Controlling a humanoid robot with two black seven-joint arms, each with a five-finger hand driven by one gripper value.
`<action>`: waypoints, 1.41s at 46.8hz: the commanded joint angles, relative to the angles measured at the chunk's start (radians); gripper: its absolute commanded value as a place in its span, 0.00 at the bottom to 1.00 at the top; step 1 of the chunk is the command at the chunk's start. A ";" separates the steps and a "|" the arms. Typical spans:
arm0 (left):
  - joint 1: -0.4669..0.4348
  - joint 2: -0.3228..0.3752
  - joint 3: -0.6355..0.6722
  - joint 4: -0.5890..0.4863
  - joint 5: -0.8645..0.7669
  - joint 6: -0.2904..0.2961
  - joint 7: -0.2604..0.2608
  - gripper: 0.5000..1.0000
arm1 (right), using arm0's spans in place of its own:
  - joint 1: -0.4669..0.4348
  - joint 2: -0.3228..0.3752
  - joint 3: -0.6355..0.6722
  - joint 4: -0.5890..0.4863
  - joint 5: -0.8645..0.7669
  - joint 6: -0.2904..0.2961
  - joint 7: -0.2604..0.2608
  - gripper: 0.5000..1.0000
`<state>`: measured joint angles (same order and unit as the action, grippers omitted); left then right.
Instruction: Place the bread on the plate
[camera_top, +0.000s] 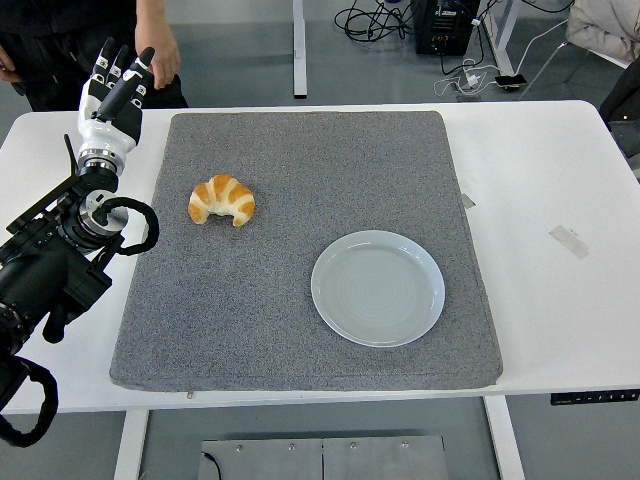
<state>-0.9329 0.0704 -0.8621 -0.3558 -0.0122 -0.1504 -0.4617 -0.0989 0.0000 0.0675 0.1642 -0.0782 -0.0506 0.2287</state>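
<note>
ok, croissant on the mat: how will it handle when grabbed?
The croissant looks puffy, so probably light and easily crushed. Its curved shape lies flat on the grey mat, so rolling seems unlikely. The textured mat probably resists sliding.

My white bench carries a grey mat; a small tape strip lies on its right side.
</note>
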 joint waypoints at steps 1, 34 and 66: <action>0.000 -0.001 0.000 0.000 0.000 0.000 0.002 0.96 | -0.001 0.000 0.000 0.000 0.000 0.000 0.000 1.00; -0.006 0.002 0.000 0.000 0.000 -0.003 0.000 0.96 | 0.001 0.000 0.000 0.000 0.000 0.000 0.000 1.00; -0.009 0.040 0.035 -0.014 0.003 -0.005 0.020 0.96 | 0.001 0.000 0.000 0.000 0.000 0.000 0.000 1.00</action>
<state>-0.9398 0.1098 -0.8307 -0.3695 -0.0083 -0.1538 -0.4456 -0.0982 0.0000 0.0675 0.1641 -0.0782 -0.0506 0.2288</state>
